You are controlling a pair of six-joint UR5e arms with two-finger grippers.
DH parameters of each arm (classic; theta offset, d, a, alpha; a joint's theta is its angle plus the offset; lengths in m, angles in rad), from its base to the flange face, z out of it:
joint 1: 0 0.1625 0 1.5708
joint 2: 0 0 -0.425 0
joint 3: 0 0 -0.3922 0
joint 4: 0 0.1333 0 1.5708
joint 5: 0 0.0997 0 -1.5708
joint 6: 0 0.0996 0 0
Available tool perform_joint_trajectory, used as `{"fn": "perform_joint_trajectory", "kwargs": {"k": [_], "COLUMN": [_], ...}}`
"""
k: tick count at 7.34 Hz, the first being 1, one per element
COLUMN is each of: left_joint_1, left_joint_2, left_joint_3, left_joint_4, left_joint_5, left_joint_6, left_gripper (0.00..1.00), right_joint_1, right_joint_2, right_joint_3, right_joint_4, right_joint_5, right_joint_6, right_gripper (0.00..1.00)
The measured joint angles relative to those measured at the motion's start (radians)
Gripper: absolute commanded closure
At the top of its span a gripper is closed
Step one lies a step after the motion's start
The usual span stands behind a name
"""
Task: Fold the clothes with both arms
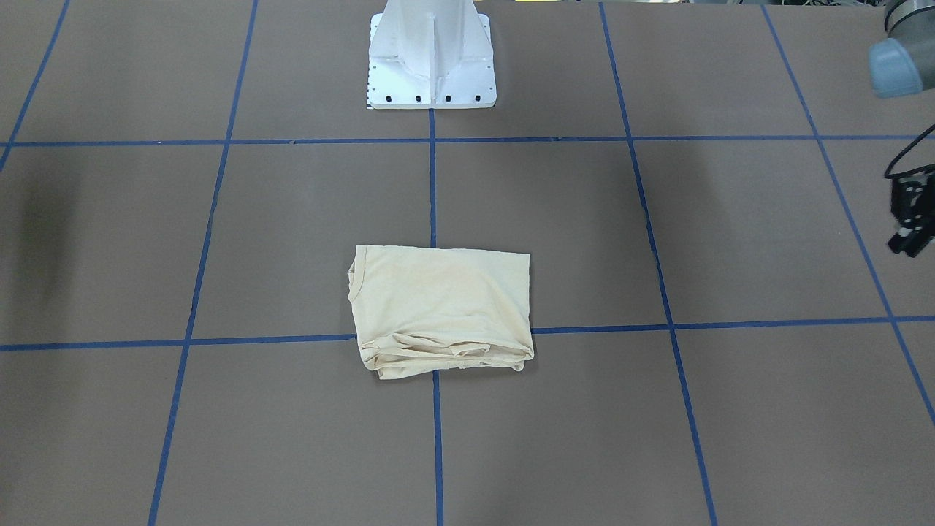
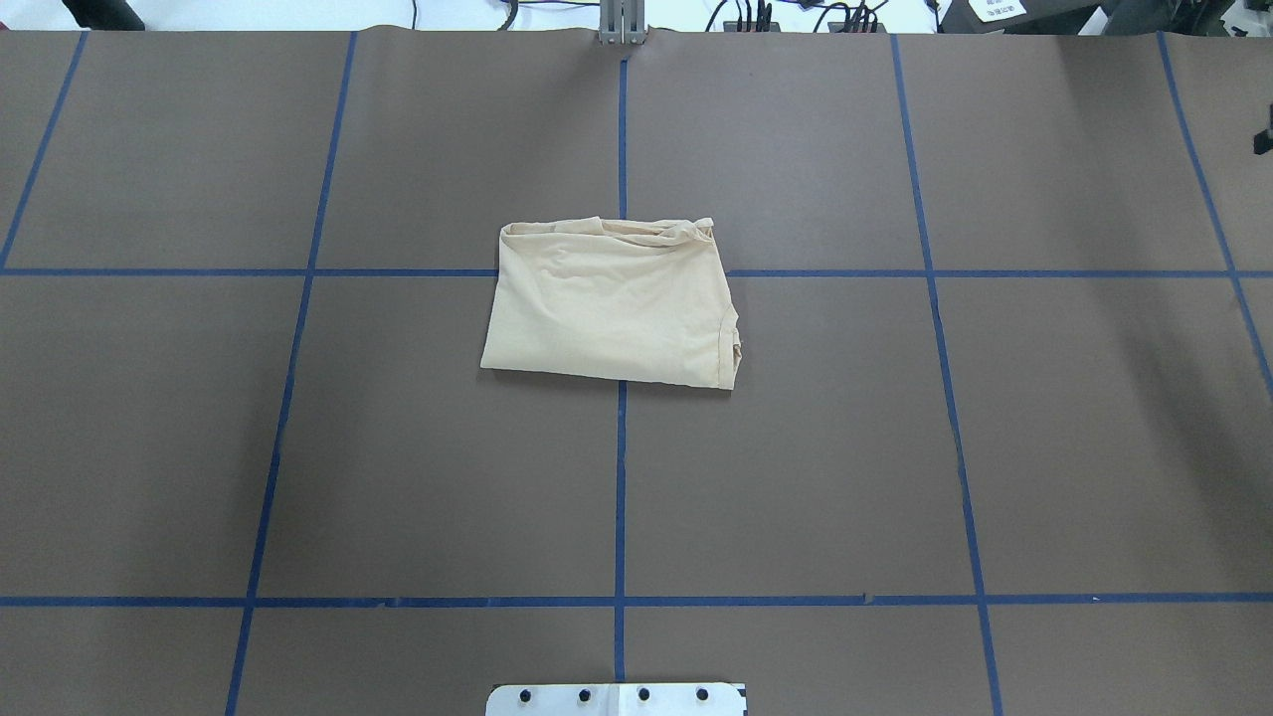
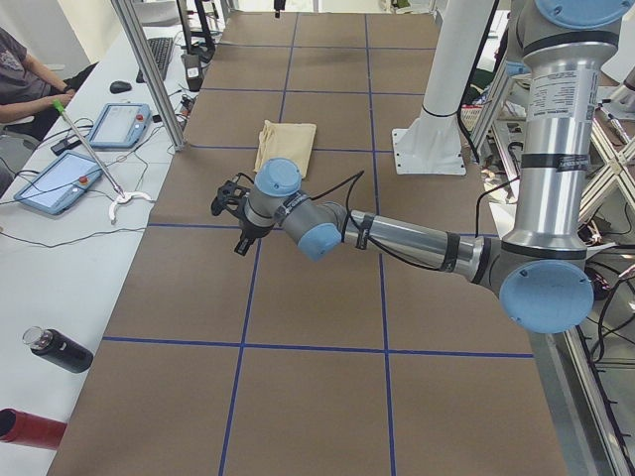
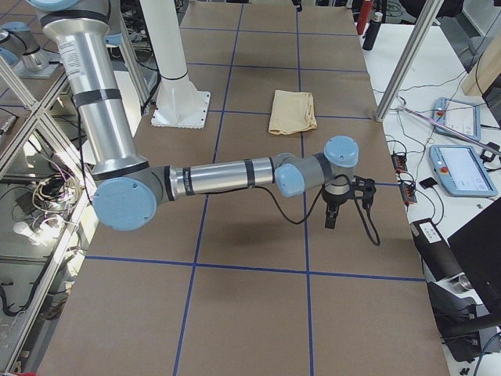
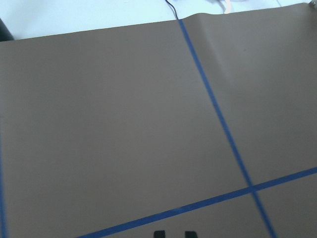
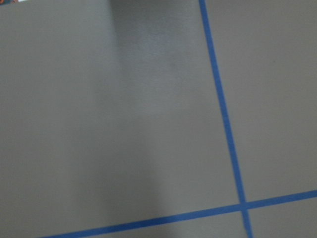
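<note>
Now on the table: the cream-yellow T-shirt (image 1: 442, 307) lies folded into a compact rectangle on the brown table (image 1: 219, 219), apart from both arms.
Shirt's place: just below the middle of the front-facing frame, and above the middle of the overhead frame (image 2: 612, 303). It lies over a crossing of the blue tape lines (image 1: 730, 323).
Shirt's lie: flat with a plain side up. The stacked, slightly bunched layers are along its lower edge in the front-facing frame, and a ribbed neck edge is on its left side there.
Left arm (image 3: 417, 238): stretched low over the table across the middle of the left side view, well apart from the shirt.
Left gripper (image 1: 906, 247): at the right edge of the front-facing frame, over bare table and holding nothing. Its wrist camera shows only two black fingertips (image 5: 158, 233) at the bottom edge with a sliver of table between. The jaws stand slightly apart.
Right arm (image 4: 219, 176): reaches across the middle of the right side view.
Right gripper (image 4: 332, 222): points down over bare table right of centre there, with nothing in it. Whether its jaws are apart or together cannot be told.
Pedestal base (image 1: 431, 66): white, at the top centre of the front-facing frame.
</note>
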Motion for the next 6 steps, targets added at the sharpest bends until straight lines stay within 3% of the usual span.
{"fn": "perform_joint_trajectory", "kwargs": {"k": [1, 3, 6], "left_joint_1": [-0.088, -0.195, -0.216], "left_joint_2": [0.006, 0.013, 0.012], "left_joint_3": [0.001, 0.017, 0.030], "left_joint_4": [0.096, 0.226, 0.294], "left_joint_5": [-0.013, -0.045, -0.100], "left_joint_6": [0.167, 0.365, 0.397], "left_gripper": [0.01, 0.00, 0.00], "right_joint_1": [0.042, 0.082, 0.087], "right_joint_2": [-0.045, -0.089, -0.077], "right_joint_3": [-0.001, 0.000, -0.002], "right_joint_4": [-0.001, -0.055, -0.187], "right_joint_5": [0.011, 0.018, 0.024], "right_joint_6": [-0.129, -0.309, -0.431], "right_gripper": [0.00, 0.00, 0.00]}}
